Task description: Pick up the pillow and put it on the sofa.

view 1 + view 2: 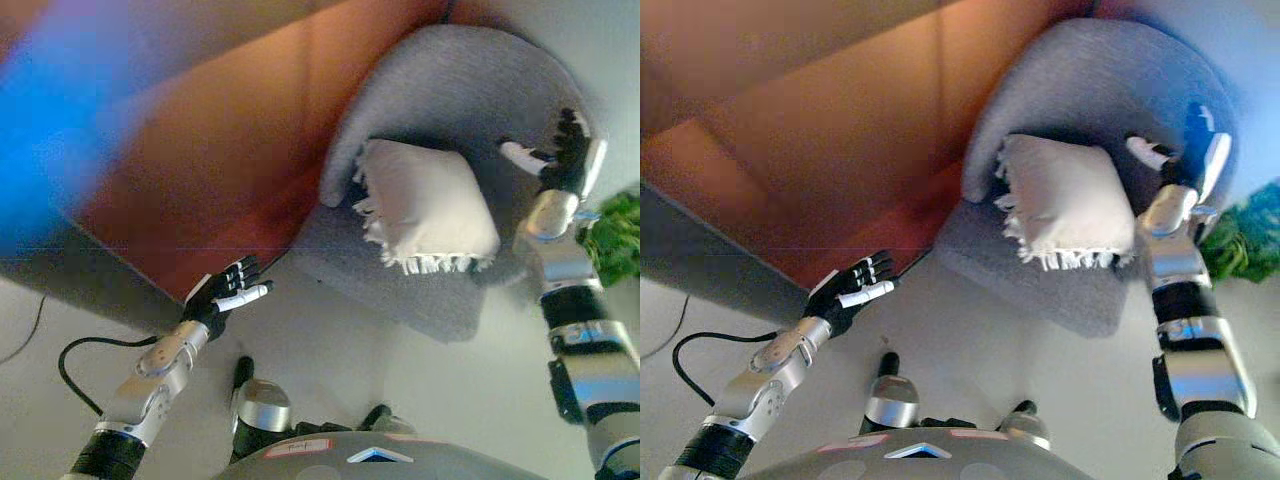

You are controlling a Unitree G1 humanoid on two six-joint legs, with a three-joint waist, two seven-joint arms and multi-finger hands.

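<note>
A cream pillow point(425, 205) with a fringed edge lies on the seat of a grey round-backed sofa chair point(450, 80), leaning against its backrest. My right hand point(560, 150) is open, fingers straight, raised just right of the pillow over the sofa's right side, not touching the pillow. My left hand point(228, 292) is open and empty, held out over the floor to the left of the sofa, well apart from the pillow. Both also show in the right eye view, the pillow point(1065, 200) and the right hand point(1185, 150).
An orange-brown wall panel point(230, 150) rises behind and left of the sofa. A green plant point(615, 235) stands at the right edge next to the sofa. Pale floor point(330, 340) lies between me and the sofa.
</note>
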